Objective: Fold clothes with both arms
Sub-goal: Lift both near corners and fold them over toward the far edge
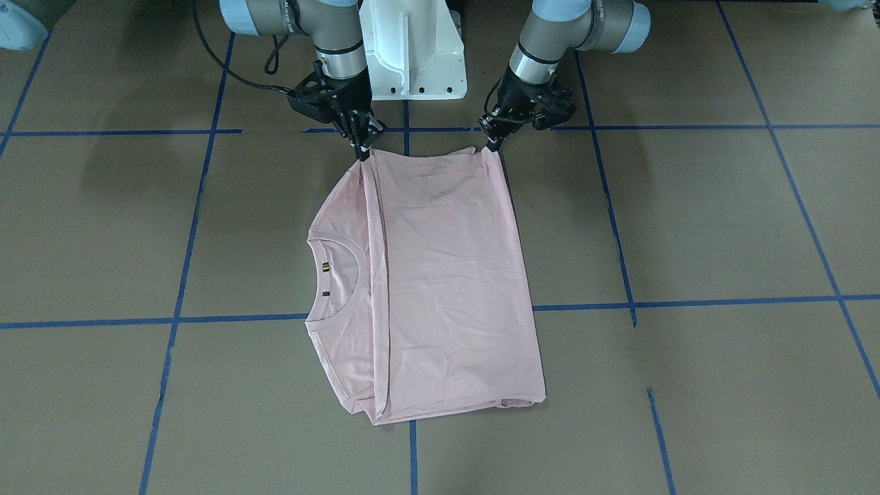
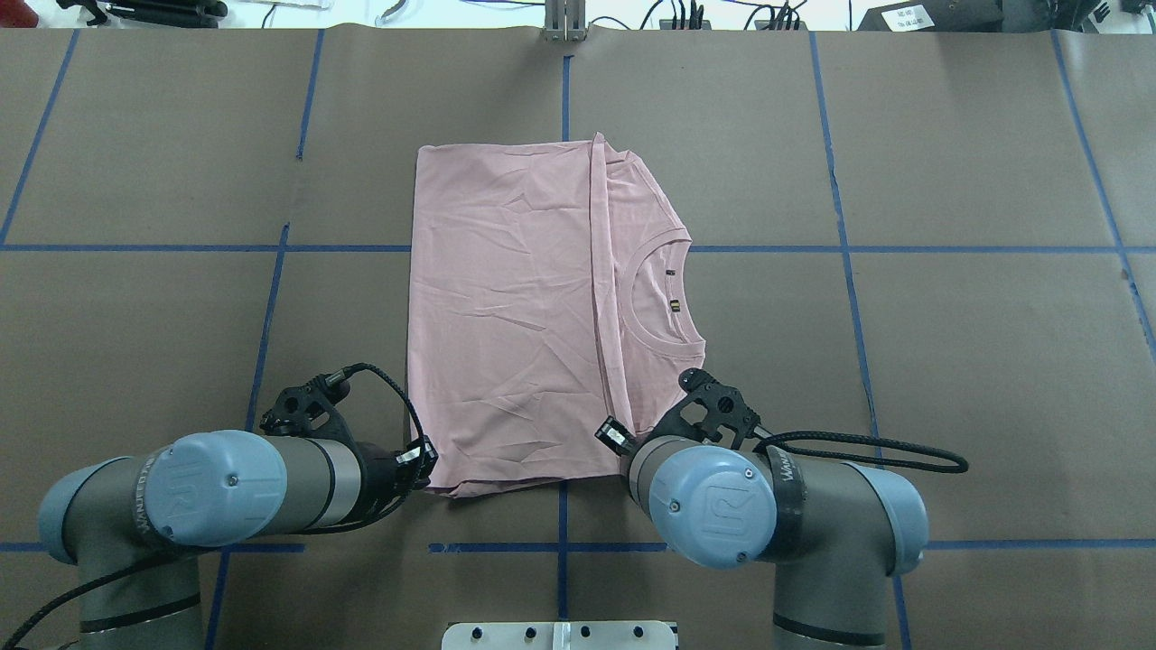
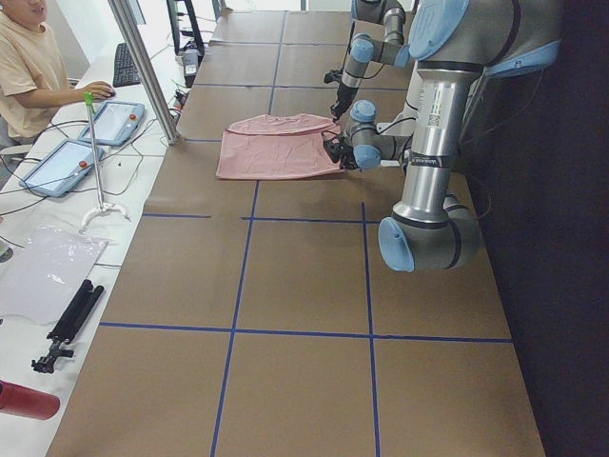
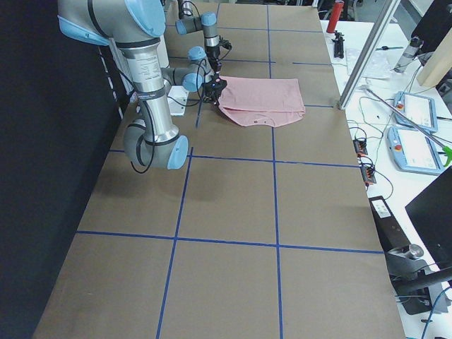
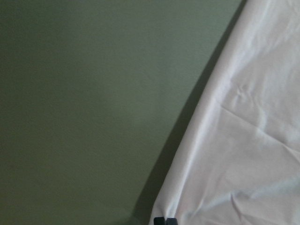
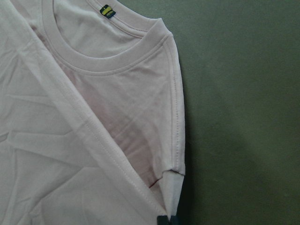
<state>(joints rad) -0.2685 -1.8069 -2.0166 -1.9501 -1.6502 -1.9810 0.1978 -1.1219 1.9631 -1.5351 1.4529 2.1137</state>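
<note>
The folded pink T-shirt (image 1: 447, 275), its neck label (image 1: 324, 266) unreadable, lies on the brown blue-taped table (image 1: 687, 220), left gripper (image 1: 491, 142) and right gripper (image 1: 363, 150) each clamped on a corner nearest the robot.

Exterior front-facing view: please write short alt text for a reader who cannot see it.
A pale pink T-shirt lies partly folded on a brown table with blue tape lines, neck opening toward the picture's left. At its top edge, the left gripper pinches the right-hand corner and the right gripper the left-hand corner.
</note>
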